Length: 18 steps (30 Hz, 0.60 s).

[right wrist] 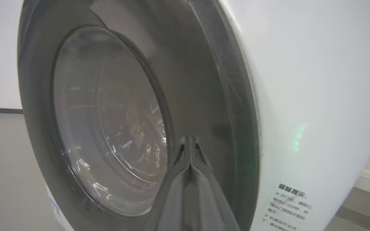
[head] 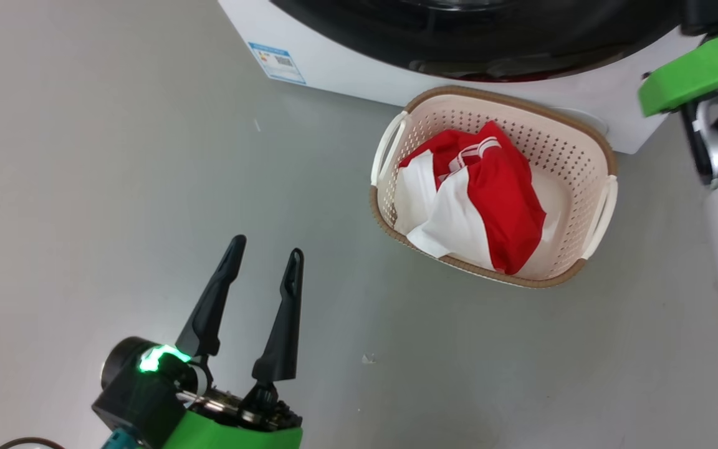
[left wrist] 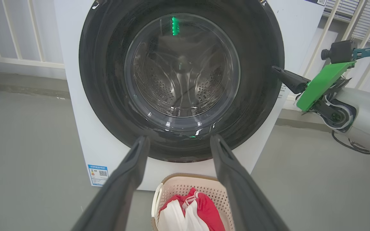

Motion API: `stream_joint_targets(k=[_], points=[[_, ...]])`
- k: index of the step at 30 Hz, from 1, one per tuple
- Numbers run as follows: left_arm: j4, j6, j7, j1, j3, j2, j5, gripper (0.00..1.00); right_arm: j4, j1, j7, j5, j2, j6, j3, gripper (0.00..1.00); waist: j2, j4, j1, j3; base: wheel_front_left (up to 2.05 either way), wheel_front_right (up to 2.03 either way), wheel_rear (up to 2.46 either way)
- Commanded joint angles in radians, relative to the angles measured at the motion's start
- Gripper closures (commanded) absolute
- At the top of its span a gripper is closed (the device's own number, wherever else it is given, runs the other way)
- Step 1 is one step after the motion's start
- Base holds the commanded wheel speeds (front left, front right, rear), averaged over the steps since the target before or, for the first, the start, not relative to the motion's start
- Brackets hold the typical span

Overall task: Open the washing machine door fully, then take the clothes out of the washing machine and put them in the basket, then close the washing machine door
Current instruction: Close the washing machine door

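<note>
My right gripper, pinched shut and empty, is at the black rim of the washing machine door, which looks closed. It's rigid and glossy, so I'd push the rim, not the glass. Left gripper spread wide, idle. Clothes in basket.

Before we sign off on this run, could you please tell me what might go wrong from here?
1. The shut right gripper sits at the glossy rim of the door; it could slip off before the door latches.
2. A red sliver under the door may be caught fabric, or just a reflection.
3. The basket stands close against the washer; it could get bumped.
</note>
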State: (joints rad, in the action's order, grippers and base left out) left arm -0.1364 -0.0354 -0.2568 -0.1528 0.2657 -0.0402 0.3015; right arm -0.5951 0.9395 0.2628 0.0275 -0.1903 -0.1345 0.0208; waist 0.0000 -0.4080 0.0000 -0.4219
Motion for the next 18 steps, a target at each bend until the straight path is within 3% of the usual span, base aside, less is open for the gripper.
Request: stream_joint_targets(k=[1,2,4,5,6,7,18], points=[[-0.027,0.002,-0.005,-0.011,-0.038,-0.01,0.003,0.0,0.036,-0.029,-0.001,-0.009,0.032,0.004,-0.024,1.0,0.0,0.019,0.0,0.02,0.0,0.0,0.0],[-0.027,0.001,-0.005,-0.01,-0.04,-0.01,0.008,0.0,0.044,-0.04,-0.001,-0.014,0.038,0.004,-0.029,1.0,0.0,0.026,0.0,0.027,0.0,0.0,0.0],[-0.028,0.003,-0.005,-0.008,-0.046,-0.01,0.01,0.0,0.062,-0.065,-0.001,-0.025,0.049,0.004,-0.04,0.65,0.0,0.039,0.0,0.04,0.0,0.0,0.0],[-0.03,0.003,-0.005,-0.008,-0.049,-0.01,0.01,0.0,0.072,-0.079,-0.001,-0.03,0.054,0.004,-0.045,0.55,0.0,0.046,0.0,0.047,0.0,0.0,0.0],[-0.031,0.005,-0.005,-0.007,-0.052,-0.01,0.011,0.0,0.085,-0.095,-0.001,-0.036,0.059,0.004,-0.048,0.31,0.0,0.053,0.0,0.055,0.0,0.0,0.0],[-0.031,0.007,-0.005,-0.005,-0.056,-0.01,0.012,0.0,0.099,-0.113,-0.001,-0.042,0.063,0.004,-0.05,0.0,0.0,0.061,0.0,0.063,0.0,0.0,0.0],[-0.021,0.005,-0.005,0.022,-0.092,-0.01,0.009,0.0,0.302,-0.362,-0.001,-0.08,0.115,0.004,-0.003,0.0,0.0,0.169,0.0,0.153,0.0,0.0,0.0]])
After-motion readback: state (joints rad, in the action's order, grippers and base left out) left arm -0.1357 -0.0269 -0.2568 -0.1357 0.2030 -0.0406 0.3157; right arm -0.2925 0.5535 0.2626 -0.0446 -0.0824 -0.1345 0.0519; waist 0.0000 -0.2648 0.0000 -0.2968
